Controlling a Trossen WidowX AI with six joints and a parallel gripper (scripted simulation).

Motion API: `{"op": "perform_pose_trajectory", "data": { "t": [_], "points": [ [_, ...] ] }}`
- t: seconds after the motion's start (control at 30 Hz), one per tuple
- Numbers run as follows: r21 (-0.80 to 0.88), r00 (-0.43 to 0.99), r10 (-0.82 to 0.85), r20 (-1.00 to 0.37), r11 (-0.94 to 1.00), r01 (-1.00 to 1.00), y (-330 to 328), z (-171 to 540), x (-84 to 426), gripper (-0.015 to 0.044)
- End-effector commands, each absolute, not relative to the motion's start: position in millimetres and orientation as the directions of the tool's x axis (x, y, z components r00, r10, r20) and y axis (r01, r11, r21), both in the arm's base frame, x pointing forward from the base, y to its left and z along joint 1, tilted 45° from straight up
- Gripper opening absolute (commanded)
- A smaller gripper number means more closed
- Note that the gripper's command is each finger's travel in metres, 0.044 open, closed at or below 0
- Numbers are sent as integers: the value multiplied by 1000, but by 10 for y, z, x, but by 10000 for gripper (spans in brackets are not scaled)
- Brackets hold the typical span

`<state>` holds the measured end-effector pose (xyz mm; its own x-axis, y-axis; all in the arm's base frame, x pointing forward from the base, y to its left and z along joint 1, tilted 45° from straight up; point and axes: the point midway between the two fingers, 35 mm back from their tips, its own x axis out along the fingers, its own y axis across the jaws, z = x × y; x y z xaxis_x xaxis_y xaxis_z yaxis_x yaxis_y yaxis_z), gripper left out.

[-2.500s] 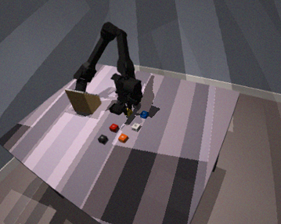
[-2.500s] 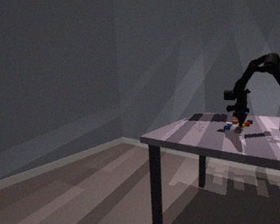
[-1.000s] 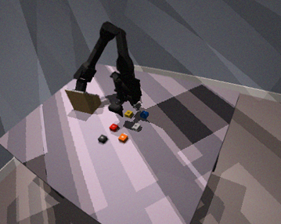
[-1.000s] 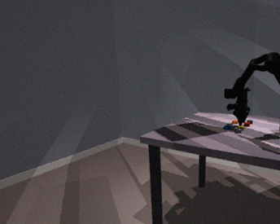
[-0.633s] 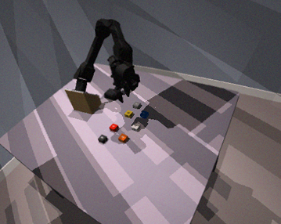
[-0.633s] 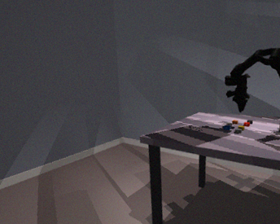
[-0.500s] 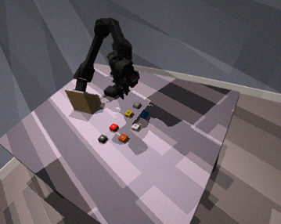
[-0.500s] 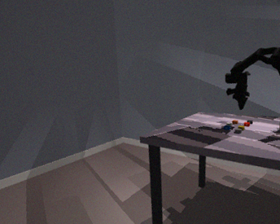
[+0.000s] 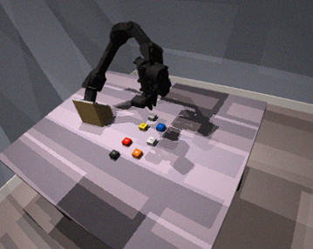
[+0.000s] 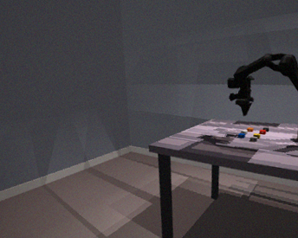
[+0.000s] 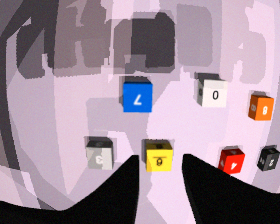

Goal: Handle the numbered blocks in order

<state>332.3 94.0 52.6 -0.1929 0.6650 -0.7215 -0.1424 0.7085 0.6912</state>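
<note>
My gripper (image 9: pixel 152 107) (image 10: pixel 244 114) (image 11: pixel 160 161) is partly open and empty, raised above the blocks. Beyond its fingertips, in the wrist view, the yellow block (image 9: pixel 143 126) (image 10: pixel 257 135) (image 11: pixel 159 162) rests on the table, its barred digit upside down, a 6 or 9. The grey block (image 9: pixel 152 117) (image 11: pixel 101 157) shows 3, the blue block (image 9: pixel 160 127) (image 10: pixel 241 135) (image 11: pixel 137 98) 7, the white block (image 9: pixel 151 141) (image 11: pixel 214 94) 0. The red block (image 9: pixel 127 141) (image 11: pixel 232 161) shows 4, the black block (image 9: pixel 114 154) (image 11: pixel 269 160) 2, the orange block (image 9: pixel 137 153) (image 11: pixel 262 108) 8.
A brown panel (image 9: pixel 91 113) stands by the arm's base on the table (image 9: pixel 168 185) (image 10: pixel 210 149). Dark shadows of the arm fall beside the blue block. The grey and yellow blocks are near each other, with the red and black blocks farther along.
</note>
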Motion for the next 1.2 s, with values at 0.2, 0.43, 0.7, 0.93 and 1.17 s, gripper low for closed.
{"op": "perform_pose_trajectory", "data": {
  "t": [0.2,0.43,0.7,0.93,1.17],
  "points": [
    [697,-199,670,-715,706,-127,1485,47,3346,251],
    [699,-200,672,-713,704,-127,1573,-41,3304,400],
    [699,-200,672,-713,704,-127,1642,-116,3287,400],
    [699,-200,672,-713,704,-127,1718,-194,3265,400],
    [700,-200,673,-712,703,-126,1792,-272,3239,400]
  ]
}}
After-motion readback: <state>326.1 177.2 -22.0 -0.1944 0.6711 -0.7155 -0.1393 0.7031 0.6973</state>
